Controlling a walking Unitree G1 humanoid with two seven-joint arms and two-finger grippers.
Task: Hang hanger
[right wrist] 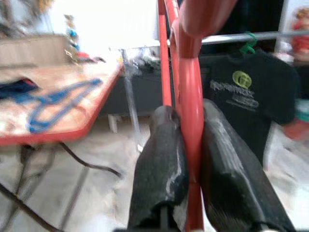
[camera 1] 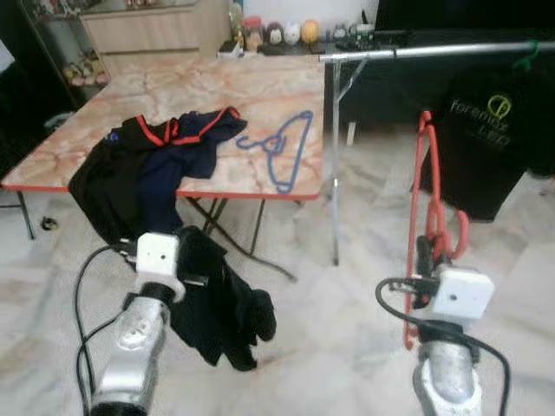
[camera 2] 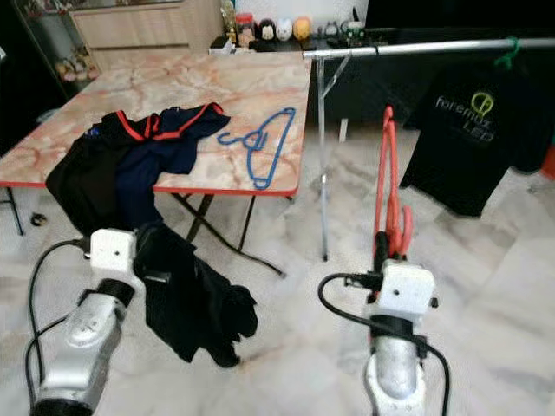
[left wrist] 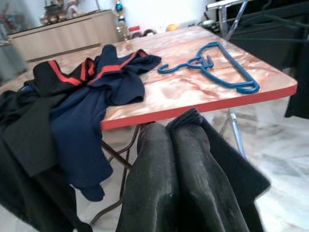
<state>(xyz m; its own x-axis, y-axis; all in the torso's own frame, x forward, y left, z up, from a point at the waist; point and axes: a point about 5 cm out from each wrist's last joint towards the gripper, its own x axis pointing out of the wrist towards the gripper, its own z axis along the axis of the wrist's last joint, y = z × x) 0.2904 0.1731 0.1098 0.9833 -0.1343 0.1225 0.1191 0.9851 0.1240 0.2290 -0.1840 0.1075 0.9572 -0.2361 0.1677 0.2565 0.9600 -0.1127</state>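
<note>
My right gripper point(camera 1: 427, 250) is shut on the lower part of a red hanger point(camera 1: 423, 182), which stands upright with one shoulder end up, low in front of the rack. The wrist view shows the red hanger point(right wrist: 191, 96) pinched between both fingers. A silver clothes rail point(camera 1: 434, 50) runs above and behind it. My left gripper point(left wrist: 169, 133) is shut, and a black garment point(camera 1: 217, 303) hangs from it down toward the floor, in front of the table.
A marble-patterned folding table point(camera 1: 173, 91) with a red edge holds a heap of black and navy clothes point(camera 1: 165, 147) and a blue hanger point(camera 1: 282, 149). A black T-shirt point(camera 1: 490, 130) hangs on a green hanger point(camera 1: 523, 59) from the rail. The rack's upright post point(camera 1: 335, 173) stands beside the table. The floor is tiled.
</note>
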